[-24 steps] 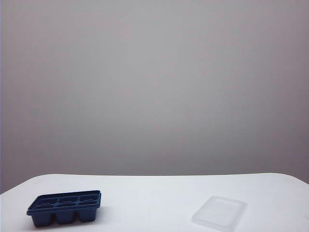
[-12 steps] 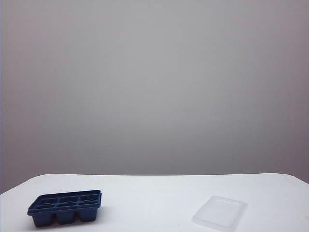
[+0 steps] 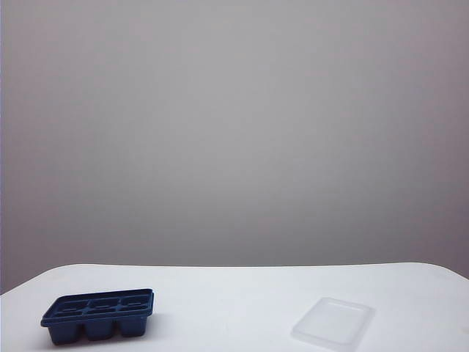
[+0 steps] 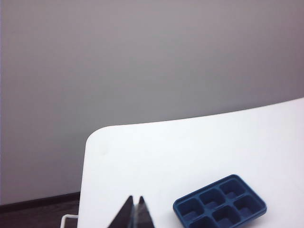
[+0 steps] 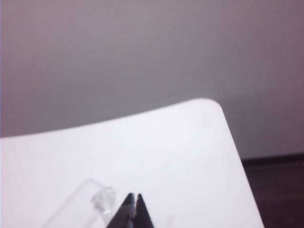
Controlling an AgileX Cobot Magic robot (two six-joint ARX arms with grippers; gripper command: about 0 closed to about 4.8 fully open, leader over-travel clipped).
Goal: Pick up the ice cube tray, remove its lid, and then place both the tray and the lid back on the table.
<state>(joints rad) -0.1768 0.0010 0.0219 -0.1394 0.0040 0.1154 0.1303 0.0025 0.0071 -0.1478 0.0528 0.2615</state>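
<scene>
The dark blue ice cube tray (image 3: 98,314) sits uncovered on the white table (image 3: 234,293) at the front left, six cells showing. The frosted clear lid (image 3: 333,323) lies flat on the table at the front right, apart from the tray. Neither gripper shows in the exterior view. In the left wrist view my left gripper (image 4: 134,198) is shut and empty, raised over the table beside the tray (image 4: 220,204). In the right wrist view my right gripper (image 5: 134,195) is shut and empty, with a corner of the lid (image 5: 90,202) beside its tips.
A rounded table corner (image 4: 95,137) and dark floor (image 4: 38,213) lie beyond my left gripper. Another rounded corner (image 5: 213,107) and floor (image 5: 280,190) lie beyond my right gripper. A plain grey wall (image 3: 234,132) stands behind the table.
</scene>
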